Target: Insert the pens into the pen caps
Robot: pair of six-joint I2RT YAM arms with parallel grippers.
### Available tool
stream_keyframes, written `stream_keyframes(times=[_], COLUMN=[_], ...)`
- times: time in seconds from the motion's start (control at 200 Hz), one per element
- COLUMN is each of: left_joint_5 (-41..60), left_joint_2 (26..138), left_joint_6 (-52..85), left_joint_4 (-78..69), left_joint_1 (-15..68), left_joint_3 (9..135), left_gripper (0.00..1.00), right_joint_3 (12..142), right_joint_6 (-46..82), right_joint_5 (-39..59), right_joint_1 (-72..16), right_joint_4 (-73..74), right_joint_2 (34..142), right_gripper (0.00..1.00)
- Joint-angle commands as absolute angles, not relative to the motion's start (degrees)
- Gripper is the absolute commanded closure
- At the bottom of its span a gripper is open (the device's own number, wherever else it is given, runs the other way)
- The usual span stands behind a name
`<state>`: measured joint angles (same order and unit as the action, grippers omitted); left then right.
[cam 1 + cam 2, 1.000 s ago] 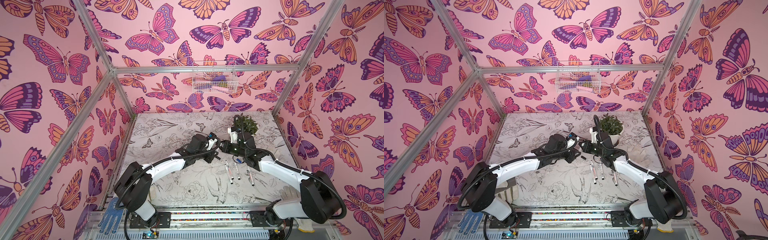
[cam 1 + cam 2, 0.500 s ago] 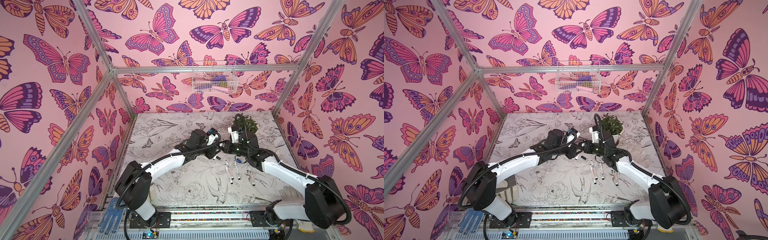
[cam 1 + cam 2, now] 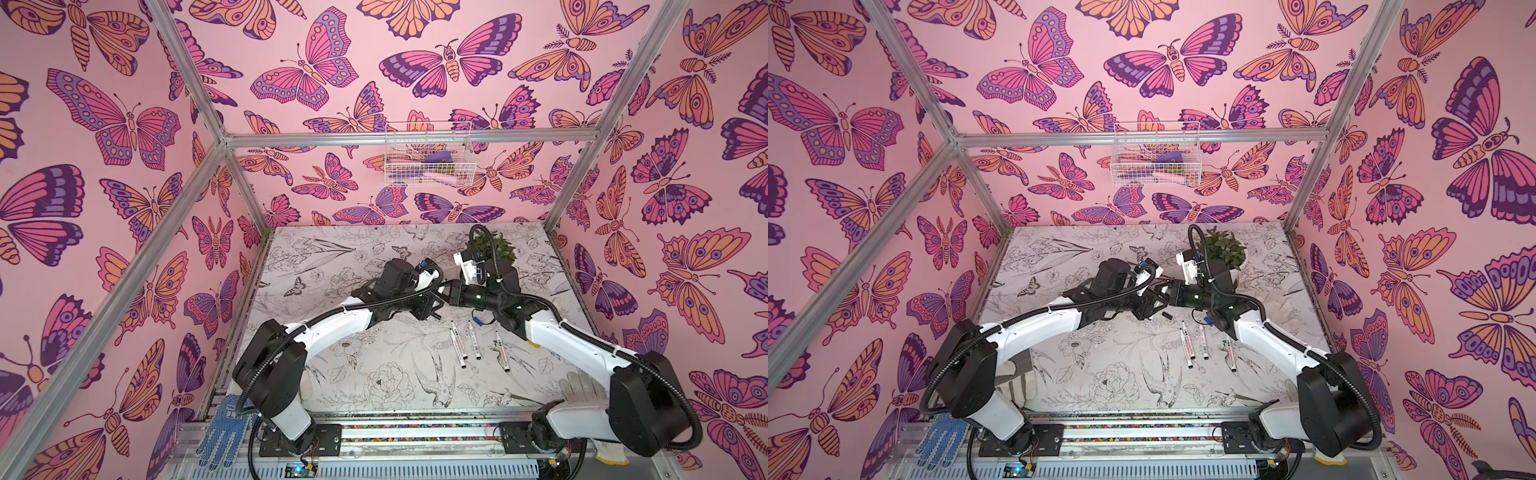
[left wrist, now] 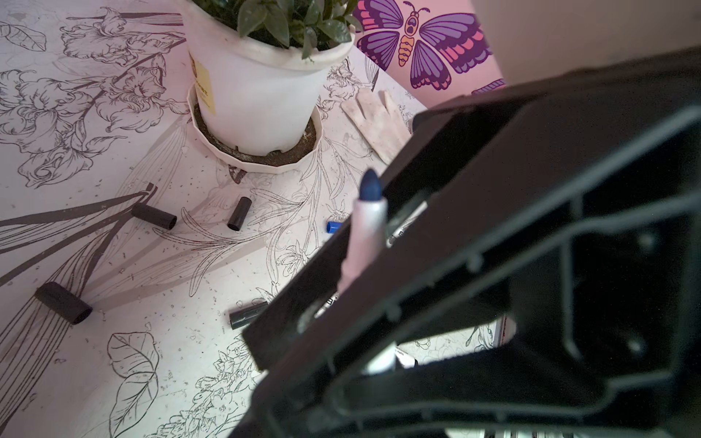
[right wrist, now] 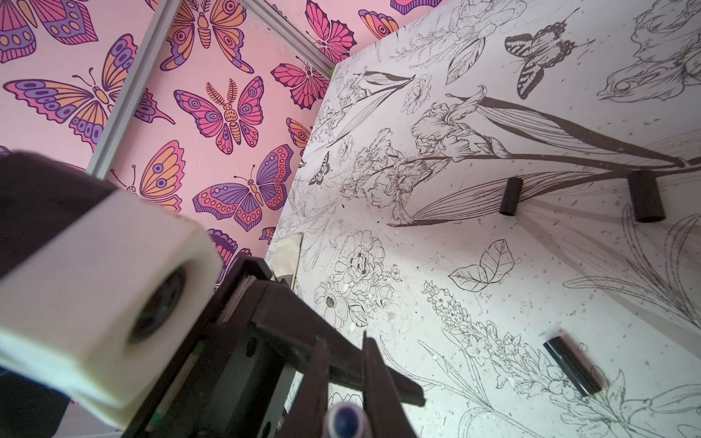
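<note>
Where your arms meet above the surface (image 3: 374, 374), your left end effector (image 3: 432, 301) lies alongside the blue-tipped pen (image 4: 366, 227); you cannot tell whether its jaws grip. Your right end effector (image 5: 345, 360) is clamped on that pen. Beneath lie black caps (image 4: 153, 216), with four pens (image 3: 458, 349) further right.

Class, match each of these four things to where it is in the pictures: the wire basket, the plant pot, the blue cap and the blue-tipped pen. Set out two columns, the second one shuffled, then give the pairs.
Things
1. wire basket
2. plant pot
3. blue cap
4. blue-tipped pen

Places
A. standing in a saucer
B. raised above the table
C. hanging from the metal rail
D. lying on the table

Pairs: 1-C, 2-A, 3-D, 4-B
</note>
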<state>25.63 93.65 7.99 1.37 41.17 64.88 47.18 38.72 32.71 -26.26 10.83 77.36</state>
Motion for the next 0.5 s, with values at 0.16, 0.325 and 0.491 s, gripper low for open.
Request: stream_keyframes(times=[0.16,0.325,0.491], left_joint_5=[26.19,21.88,10.09], left_joint_2=[93.34,94.42,94.64], left_joint_6=[7.71,10.08,14.56], left_joint_4=[1.92,1.80,0.46], left_joint_1=[40.61,40.54,40.43], left_joint_3=[66.68,66.21,62.88], left_gripper=[0.87,1.00,1.00], right_joint_3=[48.70,47.97,43.32], right_joint_6=[35.80,36.74,42.58], right_joint_5=[34.57,29.71,20.02], right_joint_1=[-26.05,-24.96,-19.06], right_joint_4=[6.67,3.89,2.79], right_joint_2=[77.70,75.83,70.29], right_gripper=[1.00,0.87,0.32])
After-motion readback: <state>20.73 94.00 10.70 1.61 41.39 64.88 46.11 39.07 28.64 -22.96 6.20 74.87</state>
